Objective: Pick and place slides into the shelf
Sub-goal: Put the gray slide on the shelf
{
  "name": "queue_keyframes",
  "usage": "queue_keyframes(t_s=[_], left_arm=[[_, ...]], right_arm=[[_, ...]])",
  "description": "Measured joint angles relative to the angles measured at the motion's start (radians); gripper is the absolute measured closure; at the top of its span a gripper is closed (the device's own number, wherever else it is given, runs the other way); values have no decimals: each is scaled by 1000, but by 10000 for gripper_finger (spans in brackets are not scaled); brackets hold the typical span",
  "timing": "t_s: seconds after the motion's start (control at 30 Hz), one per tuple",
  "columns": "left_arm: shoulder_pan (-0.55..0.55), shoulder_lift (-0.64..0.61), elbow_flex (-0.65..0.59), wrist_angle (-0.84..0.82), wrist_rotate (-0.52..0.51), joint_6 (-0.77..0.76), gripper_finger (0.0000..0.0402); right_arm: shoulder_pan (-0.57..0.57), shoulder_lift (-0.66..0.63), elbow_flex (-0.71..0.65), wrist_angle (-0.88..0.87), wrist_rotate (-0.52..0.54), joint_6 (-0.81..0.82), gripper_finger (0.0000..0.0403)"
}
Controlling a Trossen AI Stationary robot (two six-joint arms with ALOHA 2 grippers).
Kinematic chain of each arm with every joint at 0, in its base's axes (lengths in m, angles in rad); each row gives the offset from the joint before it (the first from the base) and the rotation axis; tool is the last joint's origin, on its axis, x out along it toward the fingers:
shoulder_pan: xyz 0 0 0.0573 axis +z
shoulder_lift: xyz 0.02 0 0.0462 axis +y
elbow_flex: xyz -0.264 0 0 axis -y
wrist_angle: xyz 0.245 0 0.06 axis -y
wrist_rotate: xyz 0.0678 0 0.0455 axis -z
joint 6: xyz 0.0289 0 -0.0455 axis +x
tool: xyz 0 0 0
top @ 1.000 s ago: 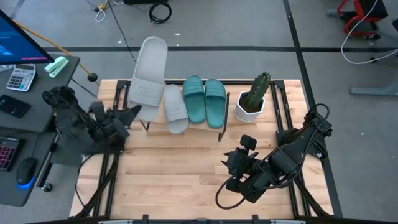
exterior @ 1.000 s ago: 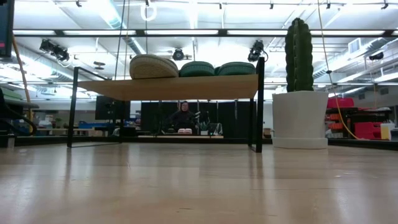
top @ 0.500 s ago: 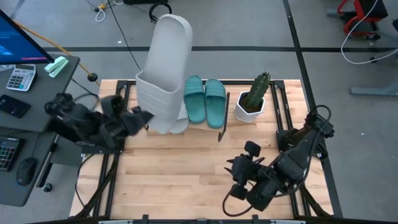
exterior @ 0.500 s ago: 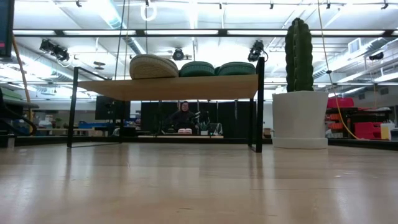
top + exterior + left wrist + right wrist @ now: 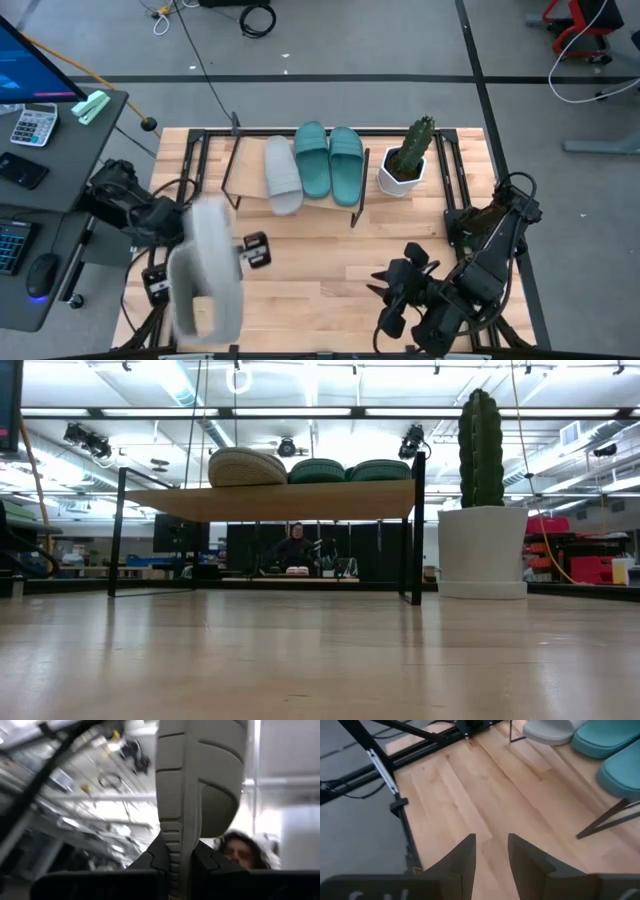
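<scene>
My left gripper (image 5: 182, 865) is shut on a light grey slide (image 5: 205, 268), raised high over the table's near left part; in the high view the slide hides the fingers. The shelf (image 5: 340, 200) stands at the far side and carries the other grey slide (image 5: 283, 176) and two teal slides (image 5: 311, 160) (image 5: 346, 160), resting on their soles. In the low view they sit side by side on the plank (image 5: 270, 500). My right gripper (image 5: 491, 854) is open over bare wood at the near right, touching nothing. My left gripper pinches the grey slide between its two fingers (image 5: 155, 857) at one end, with the ribbed sole rim (image 5: 172, 840) running out from between them. The fingers point up toward the ceiling. The slide is lifted clear and stands up beyond them.
A cactus in a white pot (image 5: 405, 160) stands right of the shelf. Black frame rails (image 5: 455, 180) run along the table's left and right sides. A desk with a calculator and keyboard (image 5: 35, 125) lies left. Bare wood (image 5: 320, 270) spreads near the shelf. A person (image 5: 293, 548) sits far behind.
My left gripper has swung the grey slide from above the shelf's left end up and back toward the near left, tipping its fingers upward. The slide stays lifted clear. My right arm has drawn back toward the near edge.
</scene>
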Motion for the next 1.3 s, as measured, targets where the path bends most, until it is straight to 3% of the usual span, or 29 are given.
queue_keyframes(t_s=[0.17, 0.33, 0.6, 0.73, 0.87, 1.0, 1.3], left_arm=[[-1, 2, 0, -162, 160, -34, 366], [2, -3, 0, -437, 229, -54, 366], [-11, -42, 0, -676, 203, 30, 366], [-54, -49, 0, -689, 188, 81, 366], [-105, -49, 0, -674, 73, 186, 366], [-126, -49, 0, -647, 36, 272, 366], [-92, -46, 0, -603, 379, 401, 366]], right_arm=[[1, 0, 0, 46, 0, 13, 288], [0, 0, 0, 71, 1, 15, 289], [0, 0, 0, 72, 0, 24, 289], [0, 0, 0, 71, 1, 24, 289], [0, 0, 0, 66, 1, 23, 290], [-5, 0, 0, 57, 1, 23, 289], [-28, 0, 0, 57, -20, 41, 289]])
